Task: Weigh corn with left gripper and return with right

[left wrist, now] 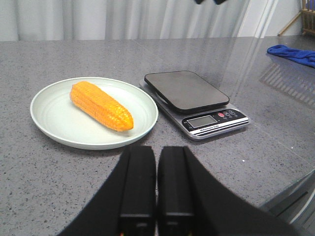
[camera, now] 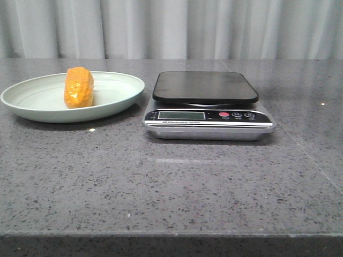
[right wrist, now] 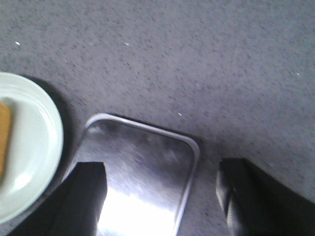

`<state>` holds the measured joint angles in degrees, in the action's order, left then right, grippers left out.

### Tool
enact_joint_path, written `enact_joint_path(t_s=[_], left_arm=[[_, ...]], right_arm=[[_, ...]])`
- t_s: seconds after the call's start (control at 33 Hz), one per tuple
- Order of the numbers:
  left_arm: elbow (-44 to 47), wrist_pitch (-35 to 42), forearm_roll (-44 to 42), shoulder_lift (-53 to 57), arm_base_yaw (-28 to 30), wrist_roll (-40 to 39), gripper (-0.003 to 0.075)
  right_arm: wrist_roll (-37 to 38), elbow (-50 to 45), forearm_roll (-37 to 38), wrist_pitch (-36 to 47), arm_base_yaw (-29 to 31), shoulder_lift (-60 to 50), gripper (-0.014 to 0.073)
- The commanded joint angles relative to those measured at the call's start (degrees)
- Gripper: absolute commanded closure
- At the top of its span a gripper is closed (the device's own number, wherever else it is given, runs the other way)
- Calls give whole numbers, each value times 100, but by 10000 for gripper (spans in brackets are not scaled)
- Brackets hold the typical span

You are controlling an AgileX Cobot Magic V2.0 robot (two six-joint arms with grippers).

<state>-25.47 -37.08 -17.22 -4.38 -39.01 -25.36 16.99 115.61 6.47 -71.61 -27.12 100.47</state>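
The orange-yellow corn (camera: 79,87) lies in a pale green plate (camera: 115,104) at the left of the table; it also shows in the left wrist view (left wrist: 101,105) and as a sliver in the right wrist view (right wrist: 4,137). A silver kitchen scale (camera: 208,124) with a bare black platform (camera: 205,87) stands right of the plate. My left gripper (left wrist: 157,153) is shut and empty, short of the plate (left wrist: 51,130) on its near side. My right gripper (right wrist: 162,169) is open and empty above the scale platform (right wrist: 142,167). Neither gripper shows in the front view.
A blue cloth (left wrist: 291,53) lies at the far side of the table in the left wrist view. White curtains (camera: 171,27) hang behind the grey speckled tabletop (camera: 171,187). The table's front edge (camera: 171,234) runs across the front view.
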Motion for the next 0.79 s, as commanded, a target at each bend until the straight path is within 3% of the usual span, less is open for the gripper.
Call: enact_joint_path(t_s=[0.0, 0.21, 0.45, 0.76], left_arm=[[-139, 449, -23, -73, -45, 6, 587], [-139, 494, -23, -73, -45, 6, 587], [-139, 549, -23, -73, -45, 6, 587], [-139, 549, -23, -73, -45, 6, 587]], right_arm=[[-613, -647, -266, 93, 381, -873, 24], [-1392, -2616, -1095, 1325, 969, -2243, 24], [-1842, -4741, -1130, 2307, 1482, -3843, 24], [-1974, -6752, -1136, 3135, 1493, -5843, 24]])
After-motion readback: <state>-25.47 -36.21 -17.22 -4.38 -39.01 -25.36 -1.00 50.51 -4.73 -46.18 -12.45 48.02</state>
